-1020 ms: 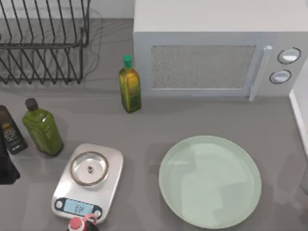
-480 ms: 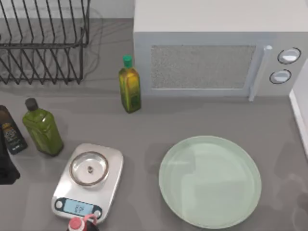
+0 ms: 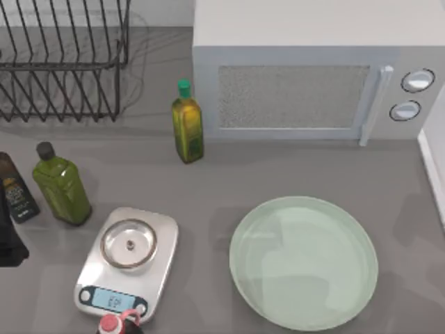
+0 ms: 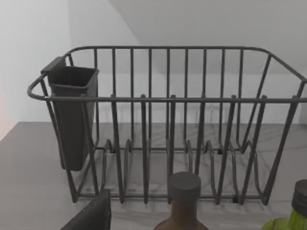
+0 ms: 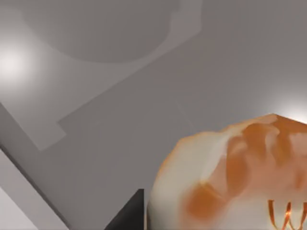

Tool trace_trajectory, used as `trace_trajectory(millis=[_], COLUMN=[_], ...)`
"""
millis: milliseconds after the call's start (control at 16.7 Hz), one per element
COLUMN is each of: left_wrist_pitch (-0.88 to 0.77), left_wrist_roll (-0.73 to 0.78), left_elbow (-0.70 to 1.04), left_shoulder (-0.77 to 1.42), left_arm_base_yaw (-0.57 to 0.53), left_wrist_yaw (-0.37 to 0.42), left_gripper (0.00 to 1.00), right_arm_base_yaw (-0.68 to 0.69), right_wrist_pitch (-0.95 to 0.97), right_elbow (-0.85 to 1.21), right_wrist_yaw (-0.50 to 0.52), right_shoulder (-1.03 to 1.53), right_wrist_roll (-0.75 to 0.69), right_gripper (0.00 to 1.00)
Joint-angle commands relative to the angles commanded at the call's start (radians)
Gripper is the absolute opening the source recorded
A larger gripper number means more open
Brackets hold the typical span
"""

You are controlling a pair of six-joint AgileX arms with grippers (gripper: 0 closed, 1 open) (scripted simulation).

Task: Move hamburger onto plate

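Since a second ago, almost nothing on the grey table (image 3: 292,174) has shifted in the top view; a faint shadow at the right edge has faded, and the bottles, scale and plate lie as they did.

Close under the right wrist camera sits the small roundish cream-white hamburger with orange and peach patches (image 5: 240,182), large in that view and just beside a dark sliver of the right arm's own hardware. Whether the right pincer has hold of it, or how wide it stands, I cannot tell. I also cannot tell which way the bun's long axis runs, since it looks near round.

My judgement is that the right arm is the nearer one, off the table's right side, so the coming move turns on carrying the hamburger leftward to the large round glossy mint-green plate with a shallow rim (image 3: 254,216), which lies right of centre and bare.

My left arm is parked at the table's left edge, its wrist camera facing the dark wire dish rack (image 4: 168,100); its pincer's opening cannot be told either.
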Motion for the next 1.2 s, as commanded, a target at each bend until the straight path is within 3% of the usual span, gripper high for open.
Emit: trace_trajectory(millis=[300,540,780,1200], left_wrist_pitch=[0.0,0.0,0.0,0.0], left_wrist_roll=[0.0,0.0,0.0,0.0], left_elbow=[0.0,0.0,0.0,0.0], left_shoulder=[0.0,0.0,0.0,0.0], left_arm_base_yaw=[0.0,0.0,0.0,0.0], left_wrist_yaw=[0.0,0.0,0.0,0.0], left_gripper=[1.0,1.0,1.0,1.0], right_arm_base_yaw=[0.017,0.098,0.226,0.494], right_wrist_pitch=[0.002,-0.001,-0.001,0.018], right_elbow=[0.014,0.096,0.204,0.39], right_wrist_yaw=[0.0,0.003,0.006,0.006], right_shoulder=[0.021,0.105,0.233,0.467], right_wrist_roll=[0.035,0.222,0.535,1.244], right_gripper=[0.0,0.0,0.0,0.0])
